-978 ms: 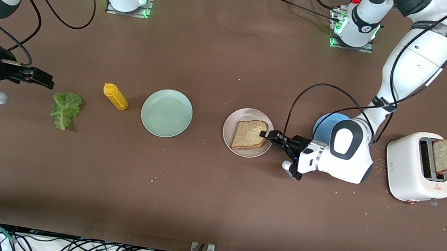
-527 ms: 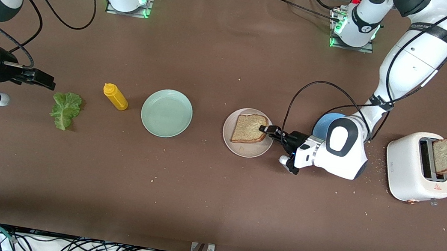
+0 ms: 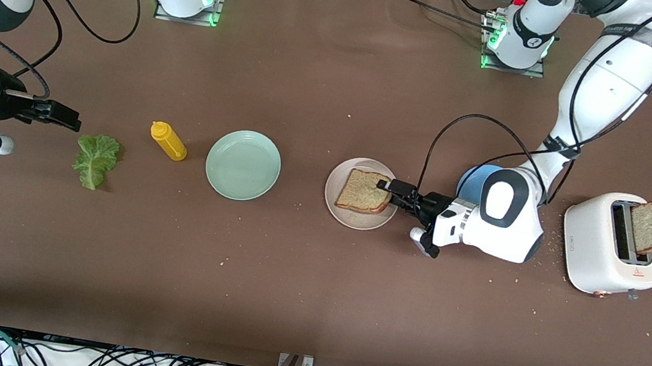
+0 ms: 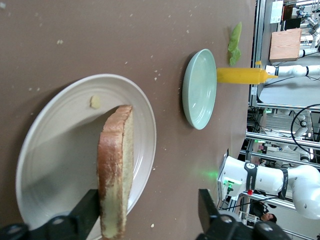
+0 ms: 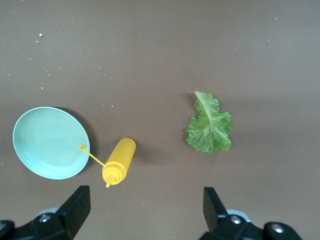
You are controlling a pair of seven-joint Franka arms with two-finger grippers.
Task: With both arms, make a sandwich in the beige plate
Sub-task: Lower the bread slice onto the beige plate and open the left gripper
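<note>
Looking down from the front camera, I have the left gripper (image 3: 387,185) low at the 3 o'clock rim of the beige plate (image 3: 359,217). Its jaws stand wide apart and grip nothing. One finger (image 4: 87,212) sits against the edge of the bread slice (image 3: 364,191), which leans up on its crust in the plate rather than lying flat; a crumb (image 4: 94,102) lies on the plate's bare part.

My left arm's wrist covers most of the blue plate (image 3: 473,176), which lies at about 3 o'clock from the beige one. Past that, toward the left arm's end of the table, the white toaster (image 3: 612,246) holds a second bread slice (image 3: 648,226) sticking out of its slot, with crumbs scattered around it on the table (image 3: 309,307).

At 9 o'clock from the beige plate lies the mint green plate (image 3: 243,165), then the yellow squeeze bottle (image 3: 168,141) on its side, then the lettuce leaf (image 3: 94,160). These stand well apart from one another.

My right gripper (image 3: 61,113) waits up in the air just at 10 o'clock of the lettuce, jaws spread and empty.
</note>
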